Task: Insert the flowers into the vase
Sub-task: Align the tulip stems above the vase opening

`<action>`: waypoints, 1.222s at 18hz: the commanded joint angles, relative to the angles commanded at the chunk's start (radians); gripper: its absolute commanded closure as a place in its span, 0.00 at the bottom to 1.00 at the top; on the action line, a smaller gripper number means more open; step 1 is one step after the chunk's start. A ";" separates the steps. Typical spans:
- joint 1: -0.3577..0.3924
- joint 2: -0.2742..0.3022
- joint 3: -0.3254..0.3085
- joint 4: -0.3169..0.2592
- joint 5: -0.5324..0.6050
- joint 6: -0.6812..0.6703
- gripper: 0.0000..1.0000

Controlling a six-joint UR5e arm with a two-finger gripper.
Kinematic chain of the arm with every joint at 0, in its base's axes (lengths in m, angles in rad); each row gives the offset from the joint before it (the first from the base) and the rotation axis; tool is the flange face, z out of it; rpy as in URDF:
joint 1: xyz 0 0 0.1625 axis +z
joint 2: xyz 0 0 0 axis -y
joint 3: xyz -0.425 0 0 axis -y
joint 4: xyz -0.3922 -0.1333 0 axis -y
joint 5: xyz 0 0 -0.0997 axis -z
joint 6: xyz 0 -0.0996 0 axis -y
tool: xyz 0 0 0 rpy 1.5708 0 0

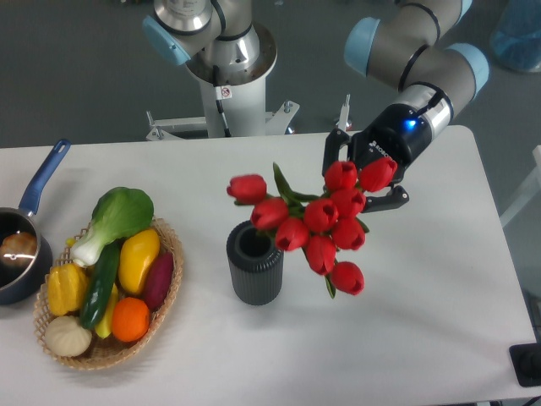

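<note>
bunch of red tulips with green stems and leaves (317,228): held off the table, blooms fanned out toward the camera and to the image left, hiding most of the stems. leftmost bloom sits above and just left of the vase mouth; lowest bloom hangs to the right of the vase body.

short dark grey ribbed cylindrical vase (254,262): upright on the white table (439,321), round mouth open and unobstructed, nothing in it yet.

black two-finger gripper (365,173): behind the blooms at the upper right, clenched on the stem end of the bunch as far as can be judged; the fingertips themselves are covered by flowers.

key relation: vase lies down and to the image left of the gripper. long axis of the bunch runs roughly from the gripper toward the camera and left, nearer level than upright, blooms leading. judgement: stem ends point away from the mouth, so the bunch needs turning stems-down before it goes over the vase.

wicker basket of produce (106,288): well left, clear of the path.
</note>
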 joint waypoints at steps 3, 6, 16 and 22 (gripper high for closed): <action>-0.009 0.003 -0.026 0.002 -0.057 0.002 0.92; -0.012 0.018 -0.060 0.002 -0.080 0.002 0.92; -0.037 0.017 -0.095 0.003 -0.097 0.017 0.92; -0.017 0.014 -0.094 0.002 -0.089 0.017 0.92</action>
